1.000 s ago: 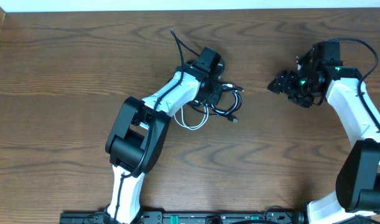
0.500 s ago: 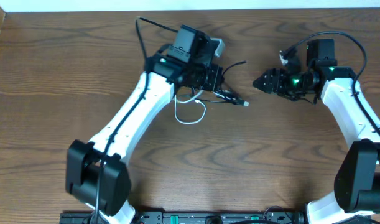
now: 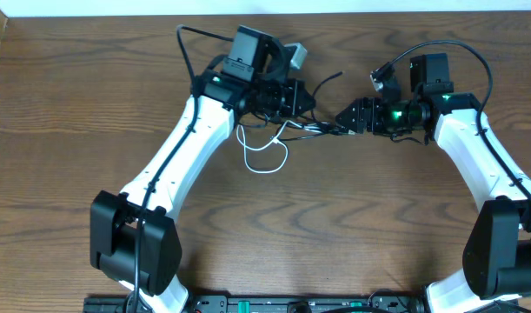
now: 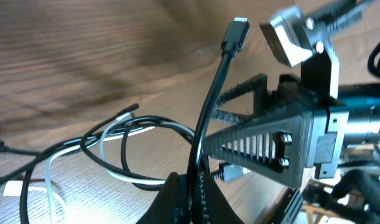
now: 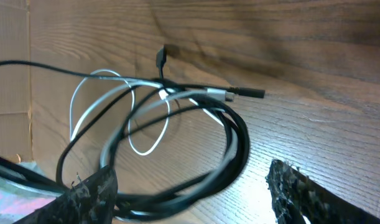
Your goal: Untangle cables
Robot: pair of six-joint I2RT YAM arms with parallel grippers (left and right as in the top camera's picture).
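Note:
The black cable (image 3: 321, 89) and the white cable (image 3: 265, 161) hang tangled over the table's middle back. My left gripper (image 3: 302, 97) is shut on the black cable, whose free plug end (image 4: 238, 30) sticks up past the jaws (image 4: 193, 186). My right gripper (image 3: 341, 119) is open and reaches in from the right, just beside the left one. In the right wrist view its fingers (image 5: 93, 193) stand wide apart with the doubled black cable (image 5: 233, 149) running between them. The white cable (image 5: 146, 140) loops behind. Loose plug ends (image 5: 249, 93) hang above the wood.
The right gripper's ribbed finger (image 4: 270, 143) fills the right of the left wrist view, close to the held cable. Thicker black arm wires (image 3: 191, 39) arch over both arms. The table's back edge (image 3: 117, 15) runs along the top.
My right gripper has moved left, up to the tangle, and now straddles the cables. My left arm has risen, still holding the black cable.

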